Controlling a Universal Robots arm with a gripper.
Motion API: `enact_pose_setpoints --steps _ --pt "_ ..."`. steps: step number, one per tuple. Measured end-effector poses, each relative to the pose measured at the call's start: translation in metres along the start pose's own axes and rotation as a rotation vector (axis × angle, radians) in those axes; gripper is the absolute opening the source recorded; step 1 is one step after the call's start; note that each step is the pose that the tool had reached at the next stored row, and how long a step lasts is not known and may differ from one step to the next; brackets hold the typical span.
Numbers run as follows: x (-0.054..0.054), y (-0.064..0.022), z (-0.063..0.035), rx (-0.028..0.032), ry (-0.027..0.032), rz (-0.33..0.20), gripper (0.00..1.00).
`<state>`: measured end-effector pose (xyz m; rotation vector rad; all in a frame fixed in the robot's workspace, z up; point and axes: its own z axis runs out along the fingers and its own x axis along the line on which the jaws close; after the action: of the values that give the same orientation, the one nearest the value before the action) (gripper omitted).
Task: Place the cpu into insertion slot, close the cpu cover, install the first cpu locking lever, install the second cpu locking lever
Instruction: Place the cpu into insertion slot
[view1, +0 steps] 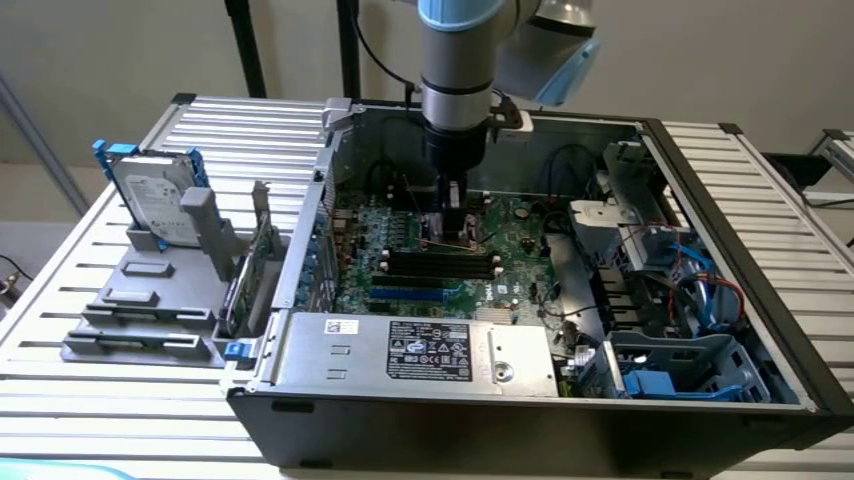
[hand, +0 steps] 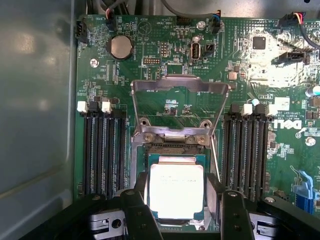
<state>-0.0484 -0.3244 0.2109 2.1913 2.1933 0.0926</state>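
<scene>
The cpu (hand: 176, 190), a flat silvery square chip, is held over the insertion slot (hand: 169, 149) of the green motherboard (hand: 150, 55). The cpu cover (hand: 178, 85), a thin metal frame, is swung up and back from the socket and stands open. A thin wire locking lever (hand: 216, 159) runs along one side of the socket. My gripper (hand: 184, 196) holds the chip, one dark finger (hand: 136, 212) at one edge and the other at the opposite edge. In the exterior view my gripper (view1: 451, 238) reaches down into the computer case onto the motherboard (view1: 514, 225).
Black memory slots (hand: 102, 150) flank the socket on both sides. The case wall (hand: 35, 100) rises close by. A silver power supply (view1: 414, 350) sits at the case's front, drive cages and blue cables (view1: 681, 300) at the exterior view's right, a hard drive (view1: 150, 200) on a grey stand outside.
</scene>
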Motion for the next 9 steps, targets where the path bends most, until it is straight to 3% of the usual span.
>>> enact_pose_setpoints --steps 9 --pt "0.0000 0.0026 0.0053 0.0007 -0.0006 0.007 0.54"
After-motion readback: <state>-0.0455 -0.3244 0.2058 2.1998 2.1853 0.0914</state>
